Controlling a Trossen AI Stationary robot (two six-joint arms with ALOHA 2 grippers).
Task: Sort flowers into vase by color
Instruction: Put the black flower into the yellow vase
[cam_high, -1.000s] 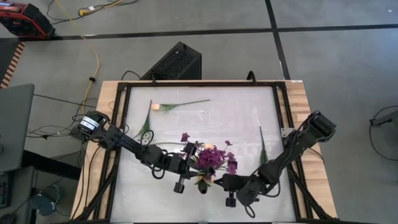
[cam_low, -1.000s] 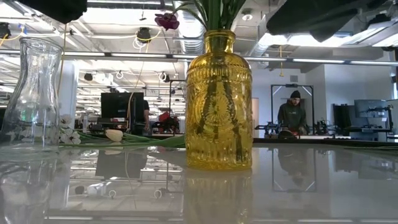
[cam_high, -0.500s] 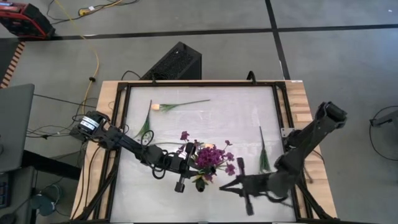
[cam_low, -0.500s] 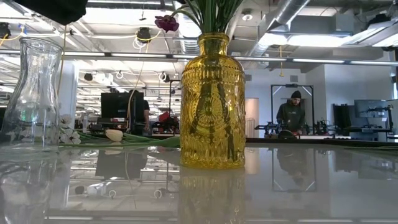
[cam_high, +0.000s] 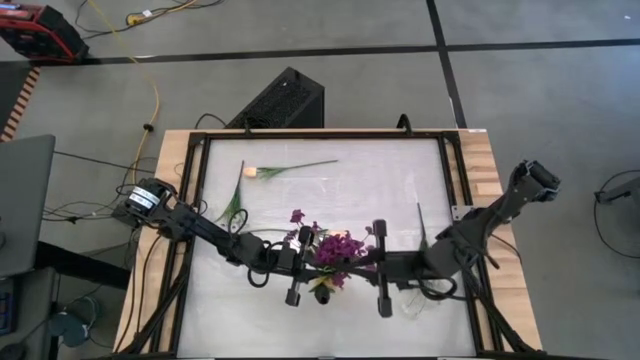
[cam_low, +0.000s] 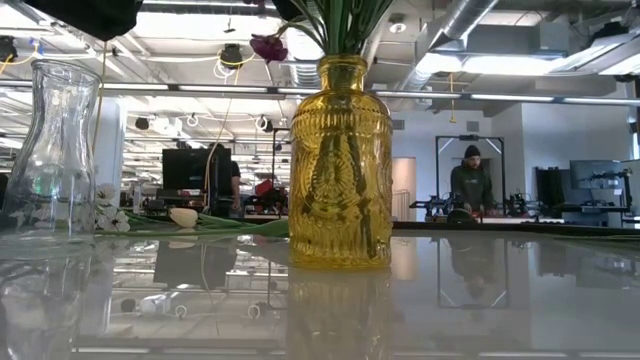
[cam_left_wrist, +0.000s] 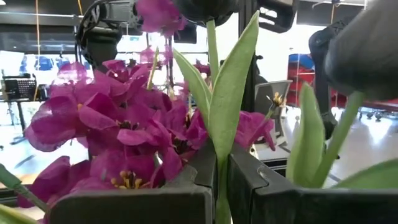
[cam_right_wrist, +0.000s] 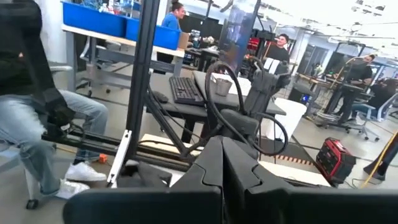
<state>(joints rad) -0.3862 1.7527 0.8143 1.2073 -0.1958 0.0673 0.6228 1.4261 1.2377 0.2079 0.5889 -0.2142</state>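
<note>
While the left gripper (cam_left_wrist: 221, 180) pinches an upright green stem (cam_left_wrist: 221, 124) over the yellow vase (cam_low: 340, 165), the right gripper (cam_right_wrist: 222, 174), jaws together, hovers beside.

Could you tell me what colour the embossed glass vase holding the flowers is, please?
The vase is amber-yellow glass with a raised pattern, best seen in the low view.

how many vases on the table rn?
2. A yellow glass vase stands mid-table with purple flowers and green stems in it; a clear glass vase, apparently empty, stands off to one side in the low view. The high view hides the yellow one under arms and blooms.
</note>
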